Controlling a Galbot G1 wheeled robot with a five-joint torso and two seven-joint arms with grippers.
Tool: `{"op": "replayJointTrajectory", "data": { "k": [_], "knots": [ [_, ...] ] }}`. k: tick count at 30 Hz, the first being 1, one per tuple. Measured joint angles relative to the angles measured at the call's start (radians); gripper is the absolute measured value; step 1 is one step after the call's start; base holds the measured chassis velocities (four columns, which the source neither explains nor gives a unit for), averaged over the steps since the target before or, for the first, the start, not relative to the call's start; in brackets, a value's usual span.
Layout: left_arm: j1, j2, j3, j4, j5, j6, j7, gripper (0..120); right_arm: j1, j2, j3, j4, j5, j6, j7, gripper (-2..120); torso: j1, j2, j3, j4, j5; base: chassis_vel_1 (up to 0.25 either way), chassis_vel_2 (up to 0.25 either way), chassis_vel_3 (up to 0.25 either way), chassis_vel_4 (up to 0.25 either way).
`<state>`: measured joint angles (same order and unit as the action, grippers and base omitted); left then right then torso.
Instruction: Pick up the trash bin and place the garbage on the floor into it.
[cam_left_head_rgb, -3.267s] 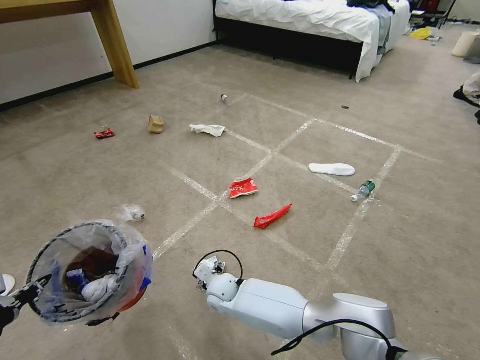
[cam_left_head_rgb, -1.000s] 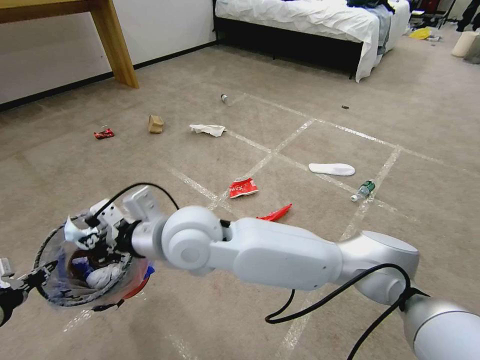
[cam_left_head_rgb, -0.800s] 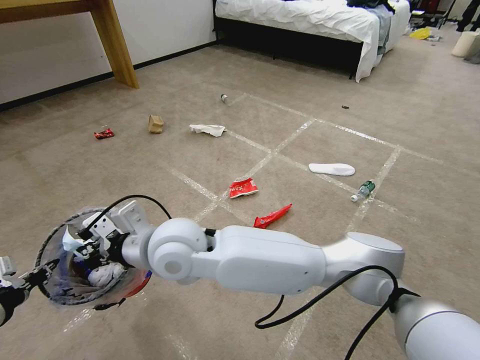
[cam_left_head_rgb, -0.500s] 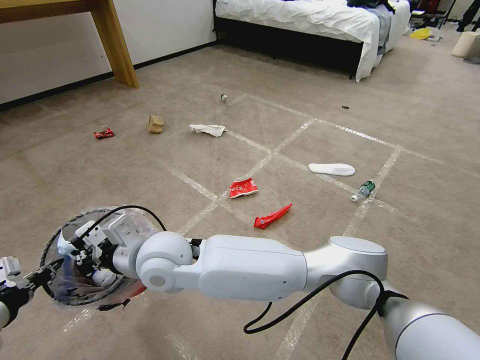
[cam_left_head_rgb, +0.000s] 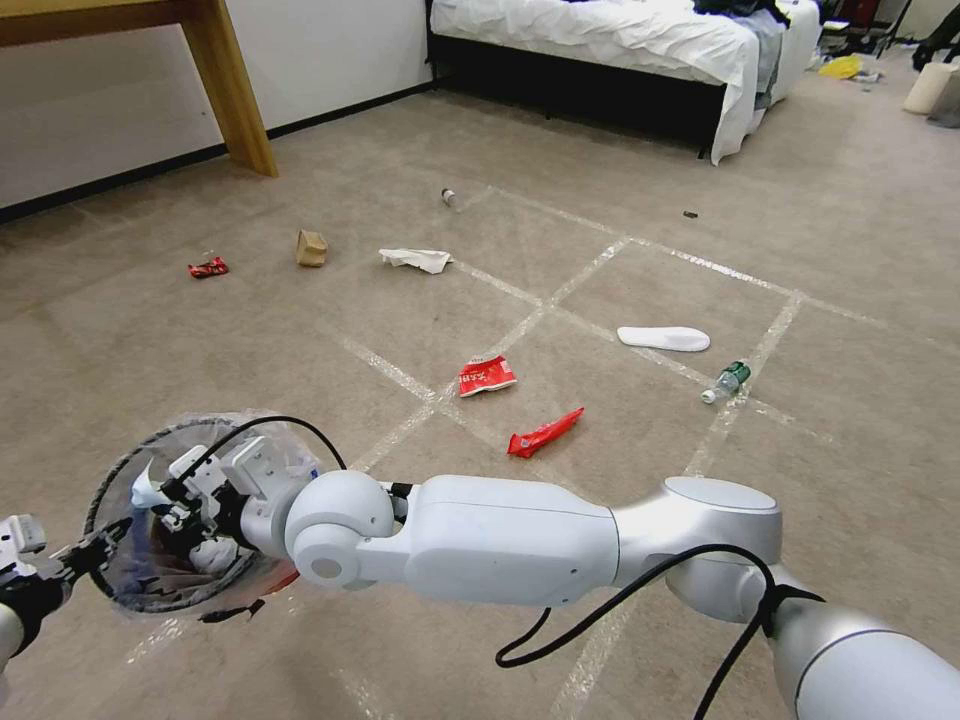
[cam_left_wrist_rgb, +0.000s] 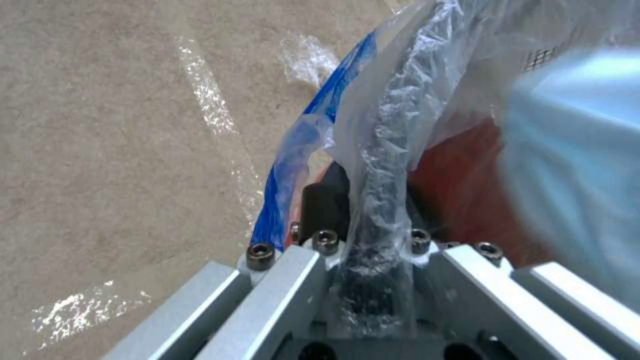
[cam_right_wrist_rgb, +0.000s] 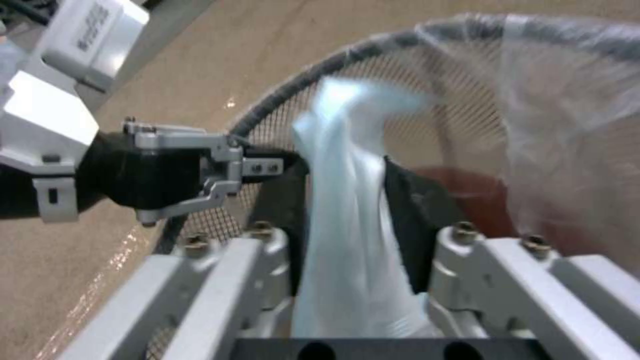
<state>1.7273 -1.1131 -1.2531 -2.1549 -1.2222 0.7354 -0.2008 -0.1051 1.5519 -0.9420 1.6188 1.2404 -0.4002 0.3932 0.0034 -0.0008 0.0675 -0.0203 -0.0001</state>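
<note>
Trash bin (cam_left_head_rgb: 120, 590) hangs above the floor (cam_left_head_rgb: 300, 340), its rim clamped in the left gripper (cam_left_head_rgb: 95, 545). Right gripper (cam_left_head_rgb: 160, 497) sits over the bin's mouth, fingers opening around a pale plastic scrap (cam_right_wrist_rgb: 350, 200).

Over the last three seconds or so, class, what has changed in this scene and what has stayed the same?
The right gripper, low over the floor near the robot at first, swung left and now sits over the bin, opening around a pale plastic scrap. The clear plastic that lay beside the bin is now hidden by the bin and the right arm. The left gripper stays shut on the bin's rim. The other litter has not moved.
</note>
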Motion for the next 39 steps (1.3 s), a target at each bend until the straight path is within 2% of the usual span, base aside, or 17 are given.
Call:
{"op": "replayJointTrajectory", "data": {
  "k": [4,6,9,11,12,14,15,18,24,26,30,31,33,34,36,37,39],
  "knots": [
    [0.003,0.000,-0.003,0.000,0.000,0.000,0.000,1,0.001,-0.001,0.004,0.002,0.001,0.000,-0.001,44,0.000,0.000,0.000,0.0000,0.0000,0.000,0.000,0.000,0.000],
    [0.003,0.000,-0.004,0.000,0.000,0.000,0.001,1,0.002,-0.001,0.008,0.004,0.001,0.001,-0.002,55,0.000,0.000,0.000,0.0000,0.0000,0.000,0.000,0.000,0.000],
    [0.003,0.000,-0.004,0.000,0.000,0.000,0.001,1,0.003,-0.002,0.011,0.006,0.001,0.001,-0.002,61,0.000,0.000,0.000,0.0000,0.0000,0.000,0.000,0.000,0.000],
    [0.000,-0.001,-0.003,0.003,0.000,0.000,0.001,1,0.003,-0.001,0.025,0.008,-0.004,0.010,-0.002,76,0.000,0.000,0.000,0.0000,0.0000,0.000,0.000,0.000,0.000],
    [0.000,-0.001,-0.003,0.003,0.000,0.000,0.001,1,0.003,-0.001,0.025,0.008,-0.004,0.010,-0.002,76,0.000,0.000,0.000,0.0000,0.0000,0.000,0.000,0.000,0.000],
    [-0.001,-0.001,-0.003,0.006,0.001,0.000,0.001,1,0.002,-0.001,0.053,0.012,-0.011,0.023,-0.005,83,0.000,0.000,0.000,0.0000,0.0000,0.000,0.000,0.000,0.000],
    [-0.001,-0.001,-0.003,0.006,0.001,0.000,0.001,1,0.002,-0.001,0.053,0.012,-0.011,0.023,-0.005,83,0.000,0.000,0.000,0.0000,0.0000,0.000,0.000,0.000,0.000],
    [-0.001,0.000,-0.006,0.008,0.001,0.000,0.001,1,-0.001,-0.005,0.123,0.020,-0.026,0.049,-0.014,97,0.000,0.000,0.000,0.0000,-0.0001,0.000,0.000,0.000,0.000],
    [0.001,0.000,-0.015,0.007,-0.001,0.000,0.001,1,-0.007,-0.033,0.235,0.026,-0.047,0.096,-0.055,100,0.000,0.000,0.000,0.0001,0.0000,0.000,0.000,0.000,0.000],
    [0.003,-0.001,-0.024,0.004,-0.004,0.000,0.002,1,-0.030,-0.086,0.351,0.047,-0.080,0.146,-0.106,100,0.000,0.000,0.000,0.0001,0.0001,0.000,0.000,0.000,0.000],
    [0.004,-0.004,-0.029,0.000,-0.005,0.000,0.003,1,-0.079,-0.149,0.502,0.101,-0.121,0.195,-0.129,100,0.000,0.000,0.000,0.0000,0.0002,0.000,0.000,0.000,0.000],
    [0.004,-0.004,-0.029,0.000,-0.005,0.000,0.003,1,-0.079,-0.149,0.502,0.101,-0.121,0.195,-0.129,100,0.000,0.000,0.000,0.0000,0.0002,0.000,0.000,0.000,0.000],
    [0.005,-0.008,-0.031,-0.005,-0.004,0.000,0.003,1,-0.132,-0.207,0.620,0.167,-0.163,0.219,-0.141,100,0.000,0.000,0.000,-0.0003,0.0003,0.000,0.000,0.000,0.000],
    [0.005,-0.008,-0.031,-0.005,-0.004,0.000,0.003,1,-0.132,-0.207,0.620,0.167,-0.163,0.219,-0.141,100,0.000,0.000,0.000,-0.0003,0.0003,0.000,0.000,0.000,0.000],
    [0.008,-0.016,-0.033,-0.011,-0.001,0.000,0.003,1,-0.192,-0.283,0.704,0.233,-0.197,0.253,-0.146,100,0.000,0.000,0.000,0.0001,0.0004,0.000,0.000,0.000,0.000],
    [0.008,-0.016,-0.033,-0.011,-0.001,0.000,0.003,1,-0.192,-0.283,0.704,0.233,-0.197,0.253,-0.146,100,0.000,0.000,0.000,0.0001,0.0004,0.000,0.000,0.000,0.000],
    [0.008,-0.027,-0.035,-0.019,0.003,0.000,0.003,1,-0.270,-0.379,0.790,0.294,-0.223,0.281,-0.144,100,0.000,0.000,0.000,0.0003,0.0003,0.000,0.000,0.000,0.000]
  ]
}}
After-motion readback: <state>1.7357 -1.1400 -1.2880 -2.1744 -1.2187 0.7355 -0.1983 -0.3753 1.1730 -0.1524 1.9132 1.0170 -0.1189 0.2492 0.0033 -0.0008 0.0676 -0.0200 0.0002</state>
